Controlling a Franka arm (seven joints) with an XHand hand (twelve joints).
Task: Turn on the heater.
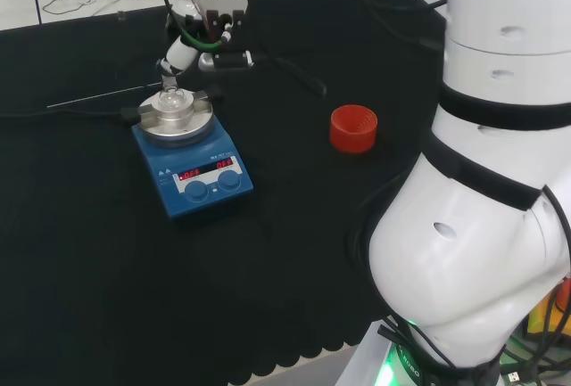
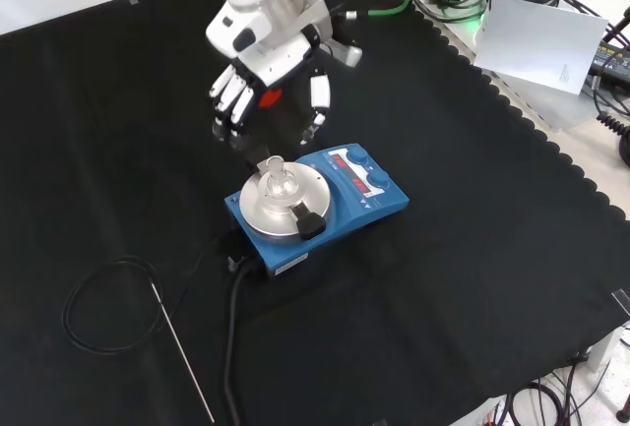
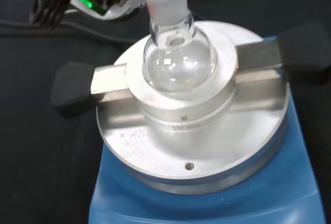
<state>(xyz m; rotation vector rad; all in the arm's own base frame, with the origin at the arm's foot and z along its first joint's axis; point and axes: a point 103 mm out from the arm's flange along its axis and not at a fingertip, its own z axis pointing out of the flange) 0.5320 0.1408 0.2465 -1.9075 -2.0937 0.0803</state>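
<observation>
Hand (image 2: 266, 77) upper centre of front view, palm down, fingers (image 2: 228, 101) spread and nearly straight, holding nothing, just above the blue heater (image 2: 340, 200) and its glass flask (image 2: 277, 182)

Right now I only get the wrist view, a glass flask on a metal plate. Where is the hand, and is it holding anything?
Observer: In the front view the hand hangs just beyond the heater, fingers relaxed, holding nothing.
Operator: Does it have controls?
Observer: Yes; the head view shows two blue knobs on its panel, under lit red displays.
Operator: Anything else on the cloth?
Observer: A red ribbed ring stands right of the heater in the head view.
</observation>
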